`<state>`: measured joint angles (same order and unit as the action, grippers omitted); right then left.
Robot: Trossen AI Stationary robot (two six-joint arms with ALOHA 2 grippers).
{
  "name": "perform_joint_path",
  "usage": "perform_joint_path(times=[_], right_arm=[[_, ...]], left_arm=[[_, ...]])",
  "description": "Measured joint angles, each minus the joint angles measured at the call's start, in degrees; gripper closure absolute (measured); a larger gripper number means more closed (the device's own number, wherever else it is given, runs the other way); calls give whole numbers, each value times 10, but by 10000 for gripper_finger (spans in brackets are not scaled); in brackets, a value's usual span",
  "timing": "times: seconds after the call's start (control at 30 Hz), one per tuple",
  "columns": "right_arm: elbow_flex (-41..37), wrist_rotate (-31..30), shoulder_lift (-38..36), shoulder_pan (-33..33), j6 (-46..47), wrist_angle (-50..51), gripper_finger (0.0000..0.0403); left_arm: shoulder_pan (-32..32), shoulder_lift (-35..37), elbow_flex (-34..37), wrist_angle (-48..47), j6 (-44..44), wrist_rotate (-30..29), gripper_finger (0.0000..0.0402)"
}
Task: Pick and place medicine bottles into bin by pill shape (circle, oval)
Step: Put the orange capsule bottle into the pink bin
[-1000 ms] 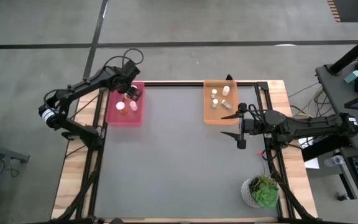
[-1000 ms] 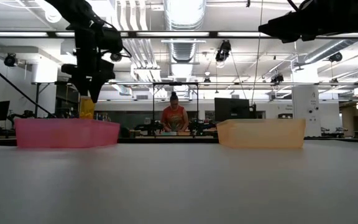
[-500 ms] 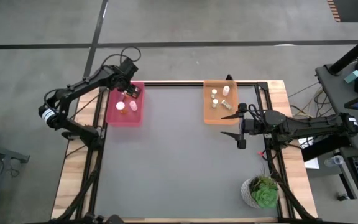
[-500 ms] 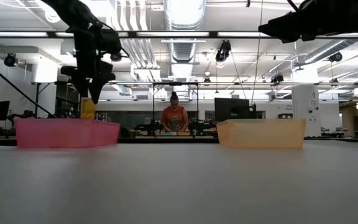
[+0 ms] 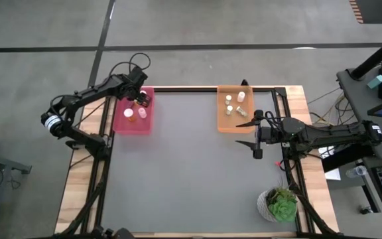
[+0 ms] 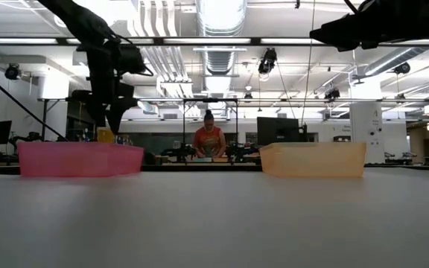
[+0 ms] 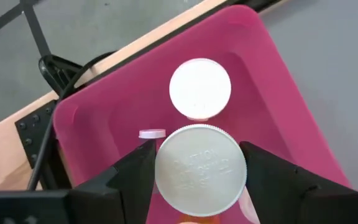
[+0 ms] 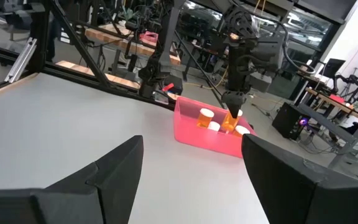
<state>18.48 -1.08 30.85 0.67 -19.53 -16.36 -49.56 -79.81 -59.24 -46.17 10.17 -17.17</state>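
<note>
My left gripper (image 5: 141, 99) stands over the pink bin (image 5: 119, 123) at the table's far left, shut on a medicine bottle with an orange body and a white round cap (image 7: 201, 168). The low view shows the bottle (image 6: 104, 136) sunk to the bin's rim. Two more white-capped bottles (image 5: 130, 113) stand in the pink bin. The orange bin (image 5: 223, 123) at the far right holds several small bottles (image 5: 229, 99). My right gripper (image 5: 256, 136) is open and empty beside the orange bin's near right corner. My left gripper pinches the bottle by the cap's rim (image 7: 164, 171), one finger (image 7: 132, 174) on each side. The fingers come from above, pointing down. The bottle hangs upright below them inside the pink bin; whether its base rests on the bin's floor I cannot tell.
A green plant in a white pot (image 5: 280, 204) stands at the table's near right corner. The grey mat (image 5: 191, 179) between and in front of the bins is bare. A person (image 6: 209, 140) is in the room far behind the table.
My left gripper has gone down over the pink bin with the bottle. The bottle, which hung above the bin's rim, now sits lower, at the rim. It stays upright.
</note>
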Motion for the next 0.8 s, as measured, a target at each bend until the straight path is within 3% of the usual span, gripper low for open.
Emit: perform_joint_path(times=[0.8], right_arm=[[0, 0, 0, 0, 0, 0, 138]], left_arm=[[-4, 0, 64, 55, 30, 9, 198]])
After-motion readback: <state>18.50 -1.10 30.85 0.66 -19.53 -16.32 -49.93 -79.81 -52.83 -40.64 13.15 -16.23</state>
